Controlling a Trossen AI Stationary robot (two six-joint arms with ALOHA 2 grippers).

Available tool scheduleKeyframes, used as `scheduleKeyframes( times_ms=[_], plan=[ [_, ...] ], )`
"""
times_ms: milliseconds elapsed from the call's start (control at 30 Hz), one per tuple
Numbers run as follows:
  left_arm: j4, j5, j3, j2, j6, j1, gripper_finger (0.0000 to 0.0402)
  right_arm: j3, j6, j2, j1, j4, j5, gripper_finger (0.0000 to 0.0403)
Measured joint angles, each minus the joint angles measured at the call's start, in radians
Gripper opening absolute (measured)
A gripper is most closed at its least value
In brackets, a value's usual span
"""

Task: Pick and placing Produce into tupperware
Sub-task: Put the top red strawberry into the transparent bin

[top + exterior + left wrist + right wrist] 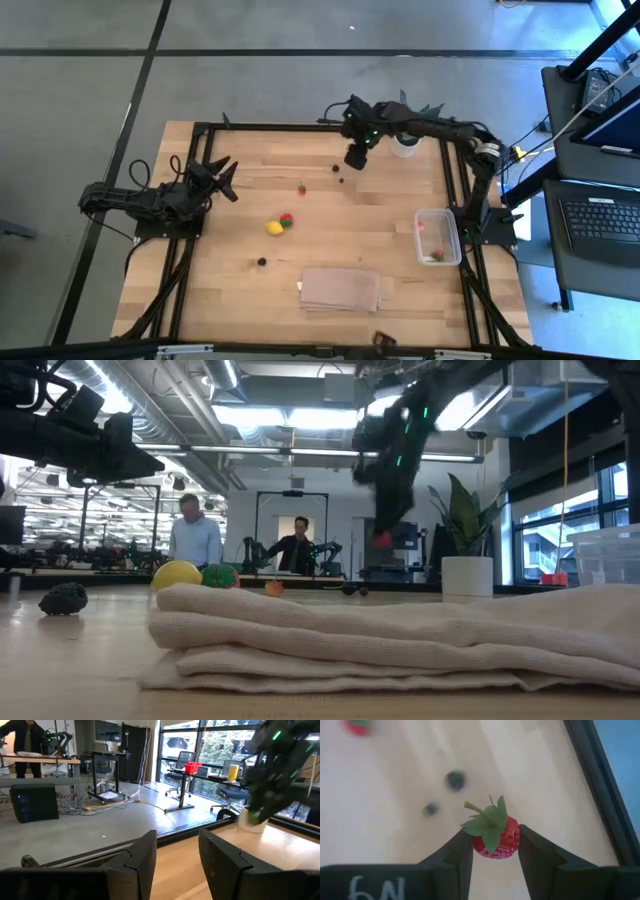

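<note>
My right gripper (355,157) hangs over the table's far middle, shut on a red strawberry (495,839) with a green leafy cap. My left gripper (222,178) waits open above the table's left side. On the wood lie a red piece (301,188), two dark berries (335,168) (343,180), a yellow piece (274,228) beside a red-and-green one (287,221), and another dark berry (262,261). The clear tupperware (438,236) sits near the right edge and holds a red piece and a red-and-green one. My right gripper pinches the strawberry by its red sides (512,840) between the two fingers (462,850), near their free ends. The fingers point down from above. The berry is lifted clear of the table (383,538), its green cap (487,822) turned up toward the wrist camera.
A folded tan cloth (341,288) lies near the table's near edge. A spiky green plant in a white pot (404,145) stands at the far edge, just right of my right gripper. A black frame (200,130) borders the table. People stand in the room behind (195,532).
</note>
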Motion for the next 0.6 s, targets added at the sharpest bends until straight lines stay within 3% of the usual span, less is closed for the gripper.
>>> scheduleKeyframes(
  times_ms=[200, 367, 600],
  plan=[
    [0.0, 0.0, 0.0, 0.0, -0.001, 0.0, 0.014, 0.111, 0.189, -0.146, 0.09, -0.367, -0.015, 0.0137],
    [0.0, 0.0, 0.0, 0.0, -0.001, 0.0, 0.014, 0.121, 0.397, -0.276, 0.203, -0.587, -0.018, 0.0143],
    [0.0, 0.0, 0.0, 0.0, -0.009, 0.0, 0.014, 0.003, 0.75, -0.53, 0.398, -0.635, 0.025, 0.0137]
  ],
)
